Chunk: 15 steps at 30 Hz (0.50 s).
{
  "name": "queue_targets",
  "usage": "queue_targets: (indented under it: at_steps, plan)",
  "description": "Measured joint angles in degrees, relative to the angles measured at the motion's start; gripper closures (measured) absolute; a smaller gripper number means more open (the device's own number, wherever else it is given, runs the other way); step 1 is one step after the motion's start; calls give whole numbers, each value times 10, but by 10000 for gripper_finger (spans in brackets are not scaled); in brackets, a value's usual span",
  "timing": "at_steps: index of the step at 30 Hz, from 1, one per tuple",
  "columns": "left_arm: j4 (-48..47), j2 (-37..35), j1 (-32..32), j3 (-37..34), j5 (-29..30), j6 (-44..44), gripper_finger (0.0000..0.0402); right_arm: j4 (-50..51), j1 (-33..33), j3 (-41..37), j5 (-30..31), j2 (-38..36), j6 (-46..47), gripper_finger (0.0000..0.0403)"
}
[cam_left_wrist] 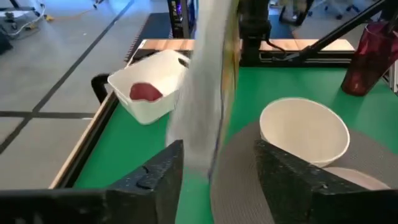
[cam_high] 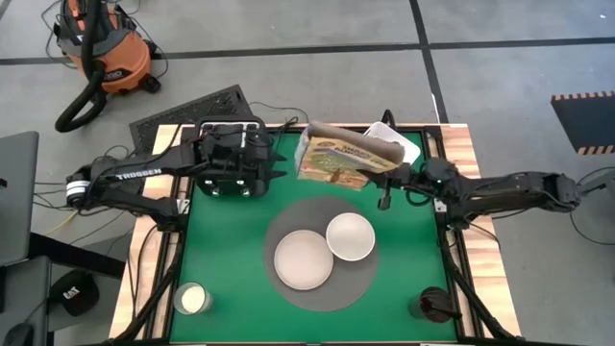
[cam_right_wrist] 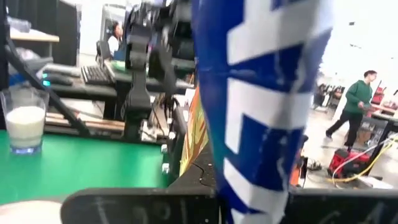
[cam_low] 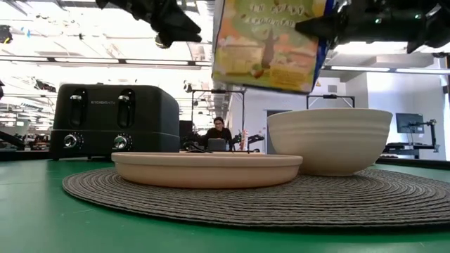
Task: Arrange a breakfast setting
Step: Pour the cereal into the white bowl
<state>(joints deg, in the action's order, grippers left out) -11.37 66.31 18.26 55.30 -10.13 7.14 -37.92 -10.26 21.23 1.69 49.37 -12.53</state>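
A cereal box (cam_high: 346, 157) with a yellow-green front hangs in the air over the table's far middle, above the white bowl (cam_high: 350, 236) and pale plate (cam_high: 304, 259), which rest on a round grey mat (cam_high: 288, 300). My right gripper (cam_high: 396, 175) is shut on the box's right end. My left gripper (cam_high: 285, 160) is open at the box's left end, and its fingers (cam_left_wrist: 165, 177) are still just short of the box's narrow edge (cam_left_wrist: 208, 112). A dark-red fruit (cam_left_wrist: 145, 92) lies in the white container (cam_left_wrist: 163, 74). No spoon, bread or loose cereal shows. My right gripper holds the cereal box by its blue-and-white narrow side (cam_right_wrist: 261, 124), at the end toward the table's right. The fingers come level from the right. The box is lifted clear, tilted, above the bowl (cam_low: 330, 140).
A black toaster (cam_high: 231, 161) stands at the far left under my left arm. The white container (cam_high: 408, 149) is at the far right. A glass of milk (cam_high: 192, 299) is near left, and a dark red cup (cam_high: 434, 306) is near right.
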Motion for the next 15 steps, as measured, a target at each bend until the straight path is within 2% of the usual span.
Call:
queue_targets:
  at_steps: [5, 8, 12, 15]
  plan:
    - [134, -29, -7, -85, -1, -31, 207, -3, 3, 0, -4, -41, 4, 381]
    - [226, -31, -10, -123, 10, -50, 207, -24, 5, 0, -31, -54, 4, 381]
    - [291, -30, -11, -134, 21, -80, 207, -45, 5, 0, -56, -55, 5, 381]
    - [304, -31, -11, -133, 15, -87, 207, -62, 5, 0, -63, -55, 4, 381]
